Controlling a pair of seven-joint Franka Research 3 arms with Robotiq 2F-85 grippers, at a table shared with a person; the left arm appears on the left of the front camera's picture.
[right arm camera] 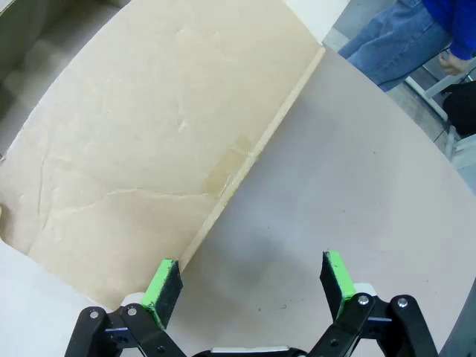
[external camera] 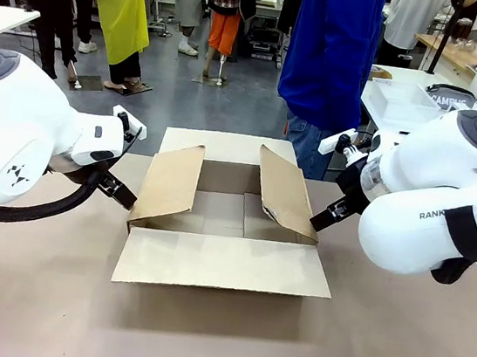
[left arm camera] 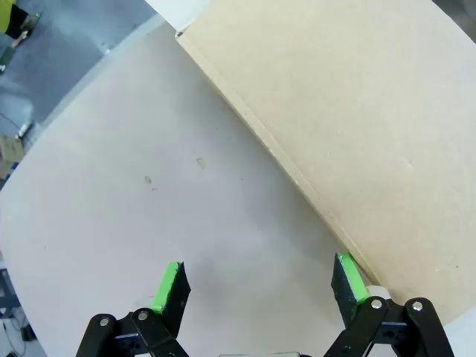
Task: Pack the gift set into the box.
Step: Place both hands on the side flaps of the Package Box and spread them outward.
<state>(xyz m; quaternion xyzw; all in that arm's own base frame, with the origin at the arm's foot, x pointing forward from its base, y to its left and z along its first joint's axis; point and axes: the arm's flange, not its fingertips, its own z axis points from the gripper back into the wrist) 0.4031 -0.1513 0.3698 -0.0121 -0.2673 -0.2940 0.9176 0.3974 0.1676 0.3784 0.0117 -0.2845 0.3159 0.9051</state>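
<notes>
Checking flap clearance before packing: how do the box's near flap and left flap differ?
The near flap lies folded outward, roughly level; the left flap stands raised at a tilt. The near flap is longer; the left flap is shorter. Both are plain brown cardboard.

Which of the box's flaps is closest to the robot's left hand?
The left side flap, standing tilted beside the left hand; the others sit farther off.

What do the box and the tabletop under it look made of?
The box looks like brown cardboard, matte, probably corrugated: creased flaps and a thick cut edge. The table has a smooth, matte pinkish-beige top, perhaps laminate or a mat; I cannot tell which.
</notes>
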